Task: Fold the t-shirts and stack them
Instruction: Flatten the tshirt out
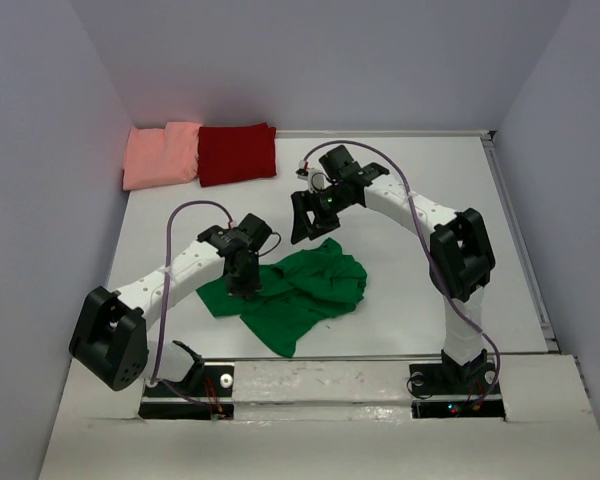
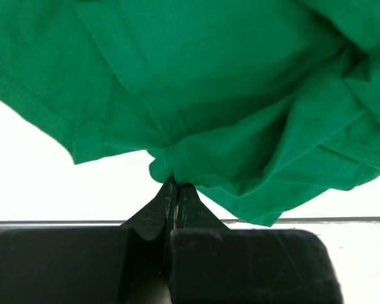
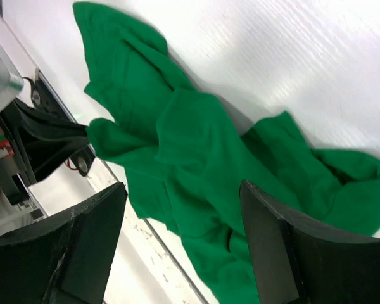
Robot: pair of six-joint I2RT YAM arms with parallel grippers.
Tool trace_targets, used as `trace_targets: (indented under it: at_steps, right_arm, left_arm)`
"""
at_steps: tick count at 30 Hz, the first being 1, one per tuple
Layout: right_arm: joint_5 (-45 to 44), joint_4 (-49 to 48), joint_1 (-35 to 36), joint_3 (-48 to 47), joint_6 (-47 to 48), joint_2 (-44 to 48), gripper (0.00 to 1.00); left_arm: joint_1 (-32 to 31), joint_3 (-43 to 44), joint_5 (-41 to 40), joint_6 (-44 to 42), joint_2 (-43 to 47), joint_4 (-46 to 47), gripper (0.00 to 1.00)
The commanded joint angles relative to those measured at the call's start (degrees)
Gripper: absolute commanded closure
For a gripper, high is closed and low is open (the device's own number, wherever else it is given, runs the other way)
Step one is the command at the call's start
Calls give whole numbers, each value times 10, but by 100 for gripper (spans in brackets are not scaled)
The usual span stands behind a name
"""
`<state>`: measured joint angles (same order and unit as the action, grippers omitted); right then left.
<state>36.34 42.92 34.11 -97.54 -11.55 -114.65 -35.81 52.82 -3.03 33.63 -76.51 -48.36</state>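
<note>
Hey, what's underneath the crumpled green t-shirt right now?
Only the white table shows around the green t-shirt. The left gripper pinches one fold. Anything beneath the bunched middle is covered.

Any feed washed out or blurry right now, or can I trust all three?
Left wrist: table blown out to flat white; green shirt sharp; left gripper, shut on a fold, is a black silhouette. Right wrist: shirt crisp, mild sheen on the table, open right gripper dark. Top external: even light, soft shadows, no blur.
</note>
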Motion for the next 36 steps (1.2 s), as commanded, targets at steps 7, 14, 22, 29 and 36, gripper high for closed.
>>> trace_targets:
  at_steps: [7,14,22,29,36]
  right_arm:
    - [52,-126,6,-17,27,-14,22]
    - [64,-169,37,-23,44,-53,22]
    - [88,-233,55,44,36,-51,23]
    - [106,-242,68,60,28,-48,25]
    - [103,-242,79,92,30,-35,26]
  left_arm:
    - [2,-1,28,10,20,21,100]
    - [3,4,26,8,27,10,100]
    - [8,17,16,5,31,-4,100]
    - [13,19,17,-1,30,-5,100]
    - [21,21,18,-6,29,-1,100]
